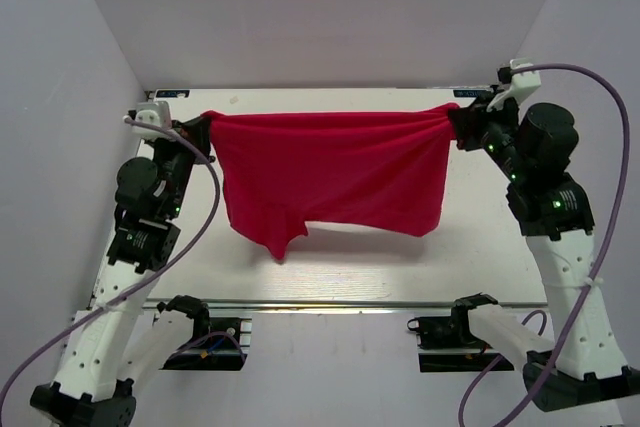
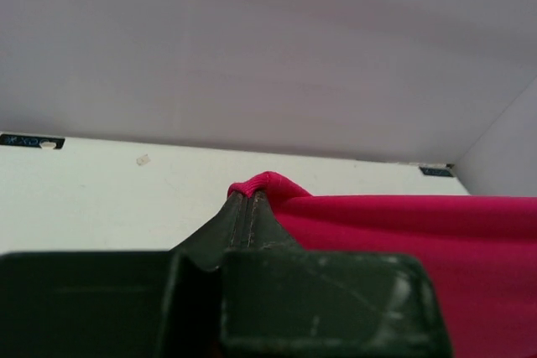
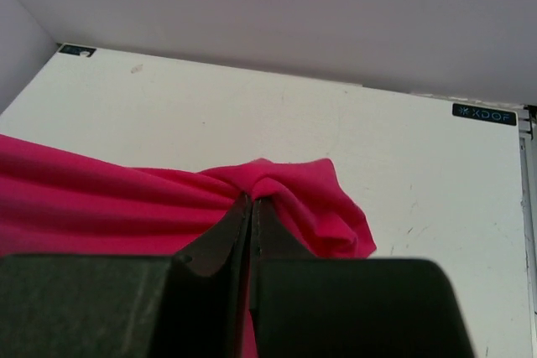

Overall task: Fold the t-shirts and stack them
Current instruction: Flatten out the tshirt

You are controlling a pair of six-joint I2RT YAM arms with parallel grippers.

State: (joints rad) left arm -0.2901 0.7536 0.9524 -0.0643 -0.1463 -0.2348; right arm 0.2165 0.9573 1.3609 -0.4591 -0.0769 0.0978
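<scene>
1. At the far left of the table [image 1: 470, 267], the left gripper [image 2: 250, 199] has its two jaws pressed together on a small fold of the t-shirt [image 1: 330, 172]. A little pink loop of cloth stands out above the fingertips.
2. On the far right side, the right gripper [image 3: 252, 200] is clamped in the same way on a bunched corner of the cloth. A loose flap of it falls just to the right of the fingers.
3. Between the two grippers the upper edge of the t-shirt is stretched almost straight, and creases run towards the right grip.
4. From this edge the shirt hangs as a wide crimson-pink sheet over the far half of the table.
5. Its lower edge is uneven, and one point on the left side hangs lowest. A shadow lies under it on the white surface; I cannot tell if the cloth touches the table.
6. Both arms rise from their bases at the near edge, each with a purple cable [image 1: 575, 69].
7. Pale walls close the table on three sides.
</scene>
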